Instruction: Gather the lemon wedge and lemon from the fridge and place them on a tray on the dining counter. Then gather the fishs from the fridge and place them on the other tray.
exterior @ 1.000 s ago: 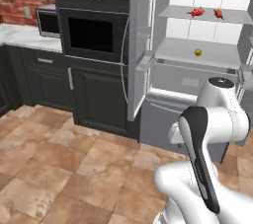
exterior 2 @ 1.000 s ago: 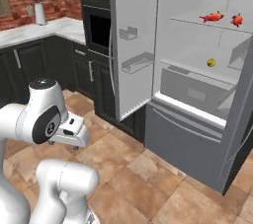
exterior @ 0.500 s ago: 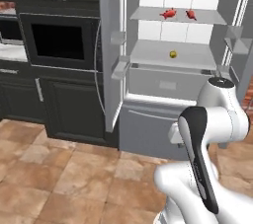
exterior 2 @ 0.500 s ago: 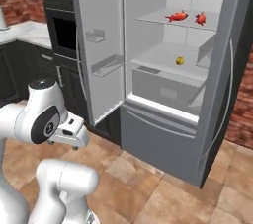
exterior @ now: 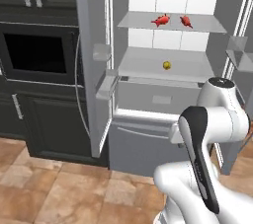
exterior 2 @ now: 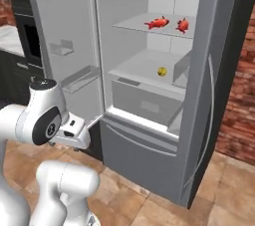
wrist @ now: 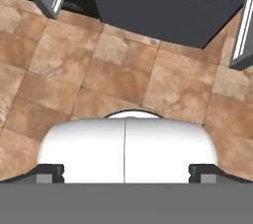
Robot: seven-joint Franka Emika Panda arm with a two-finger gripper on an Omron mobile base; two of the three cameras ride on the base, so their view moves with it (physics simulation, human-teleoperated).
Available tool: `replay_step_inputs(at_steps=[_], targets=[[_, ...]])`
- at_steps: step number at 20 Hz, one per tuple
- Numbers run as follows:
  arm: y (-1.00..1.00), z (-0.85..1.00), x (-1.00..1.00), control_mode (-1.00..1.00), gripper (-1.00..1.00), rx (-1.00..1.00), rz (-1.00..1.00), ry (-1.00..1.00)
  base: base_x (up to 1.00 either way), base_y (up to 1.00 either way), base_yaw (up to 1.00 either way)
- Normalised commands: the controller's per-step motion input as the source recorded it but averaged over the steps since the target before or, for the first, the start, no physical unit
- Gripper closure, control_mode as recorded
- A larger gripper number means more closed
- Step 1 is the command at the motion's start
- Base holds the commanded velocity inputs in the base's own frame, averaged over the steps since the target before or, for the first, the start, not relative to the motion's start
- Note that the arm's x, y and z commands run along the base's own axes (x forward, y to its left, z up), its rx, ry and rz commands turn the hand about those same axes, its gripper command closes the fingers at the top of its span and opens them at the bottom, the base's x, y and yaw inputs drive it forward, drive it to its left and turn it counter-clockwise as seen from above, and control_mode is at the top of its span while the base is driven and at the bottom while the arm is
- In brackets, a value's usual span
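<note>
Nothing is gathered yet. Nearest, the end effector (wrist: 126,171) hangs low over the tiled floor (wrist: 123,75), fingers spread wide and empty. Beyond it, at twelve o'clock, the fridge (exterior: 163,134) stands open: the lemon (exterior: 167,65) on the middle shelf, the fishs (exterior: 161,20) above at one o'clock, well apart from it.

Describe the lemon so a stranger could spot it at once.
Look into the open fridge, white inside. On the lower shelf, below the shelf carrying two red-orange fish, a small round yellow lemon sits alone. It is the one yellow thing there.
</note>
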Motion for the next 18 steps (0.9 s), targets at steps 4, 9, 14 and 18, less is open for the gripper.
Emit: replay_step_inputs(at_steps=[4,9,14,18], targets=[[0.00,0.00,0.00,1.00,-1.00,0.00,0.00,0.00,0.44,0.00,-0.26],[0.00,0.00,0.00,1.00,-1.00,0.00,0.00,0.00,0.40,0.02,-0.32],[0.00,0.00,0.00,1.00,-1.00,0.00,0.00,0.00,0.64,0.26,-0.28],[0.00,0.00,0.00,1.00,-1.00,0.00,0.00,0.00,0.70,0.31,-0.24]])
